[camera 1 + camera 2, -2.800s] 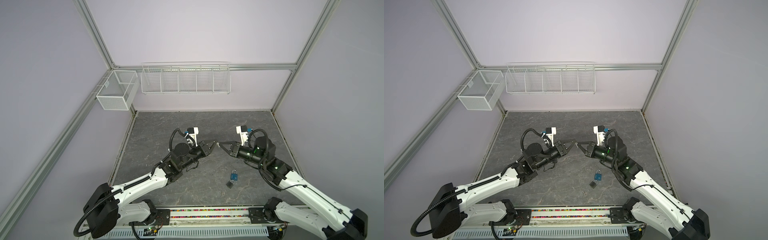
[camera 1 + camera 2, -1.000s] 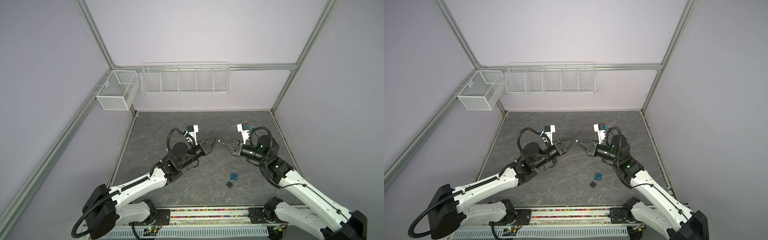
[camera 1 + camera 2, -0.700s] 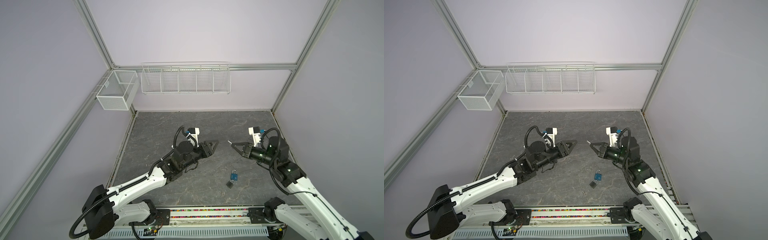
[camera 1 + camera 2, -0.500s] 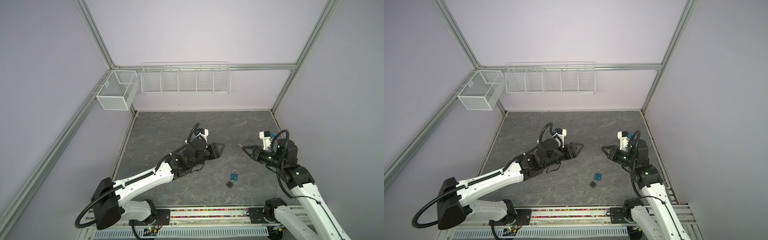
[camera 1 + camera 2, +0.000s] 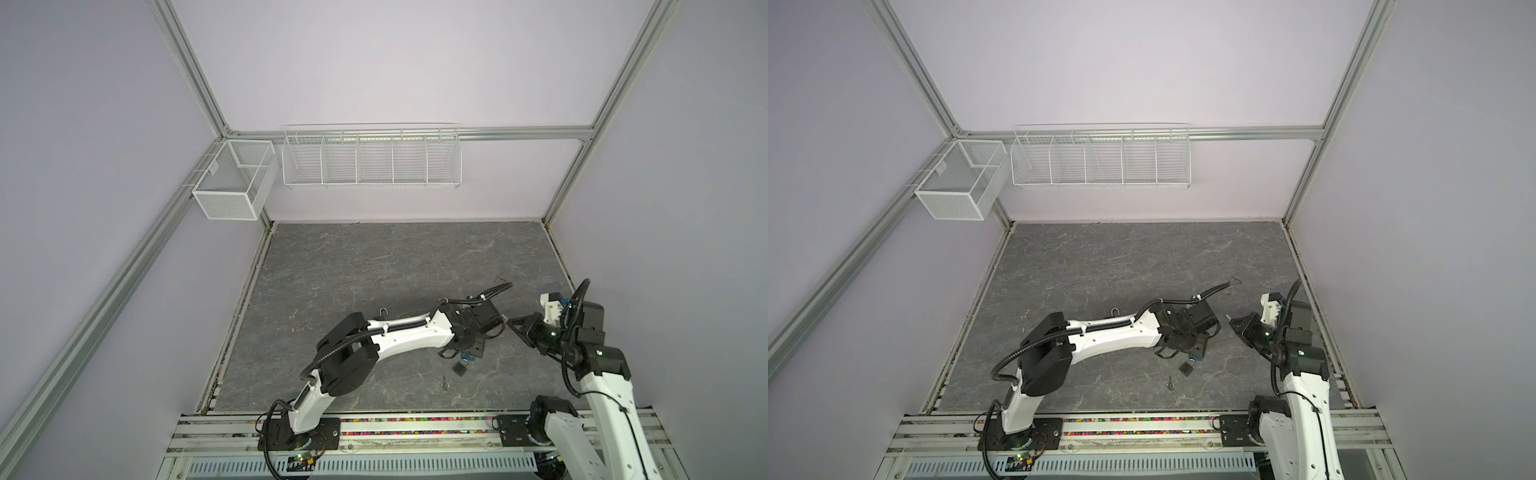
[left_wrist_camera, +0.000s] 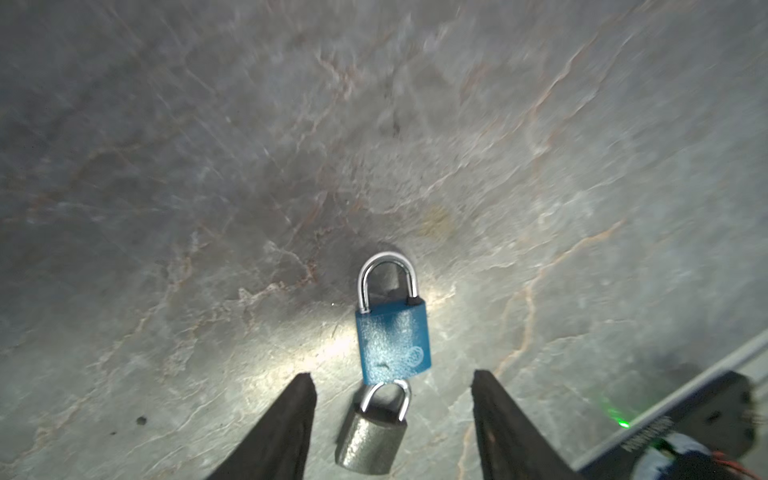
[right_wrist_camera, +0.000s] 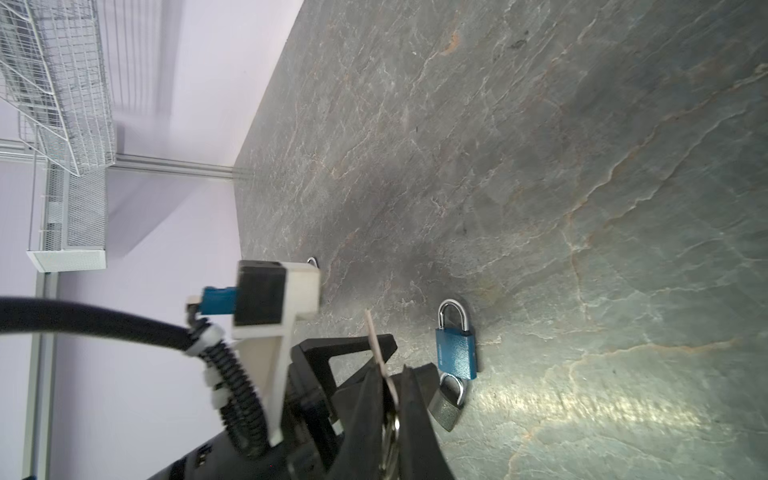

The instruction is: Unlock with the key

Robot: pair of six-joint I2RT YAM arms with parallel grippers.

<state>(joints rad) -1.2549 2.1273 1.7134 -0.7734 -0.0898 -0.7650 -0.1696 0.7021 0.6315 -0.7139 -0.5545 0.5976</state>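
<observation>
A blue padlock [image 6: 392, 336] lies flat on the grey stone-look floor with its shackle shut. A smaller grey padlock [image 6: 372, 436] touches its lower end. My left gripper [image 6: 392, 376] hangs open just above them, one finger on each side of the grey padlock and touching neither. In both top views it points down over the padlocks [image 5: 460, 365] [image 5: 1187, 366]. My right gripper [image 7: 392, 376] is shut on a key [image 7: 376, 345], whose blade sticks out past the fingertips. It hovers to the right of the padlocks [image 5: 512, 322] [image 5: 1229, 318].
A second small key on a ring [image 5: 445, 382] lies on the floor near the front edge. A small metal loop [image 5: 384, 311] shows beside the left forearm. A wire basket rack [image 5: 372, 166] hangs on the back wall and a mesh box [image 5: 232, 187] on the left wall.
My left gripper has swung right and down over the padlocks and opened wider. My right gripper has drawn back to the right, still shut on the key.
</observation>
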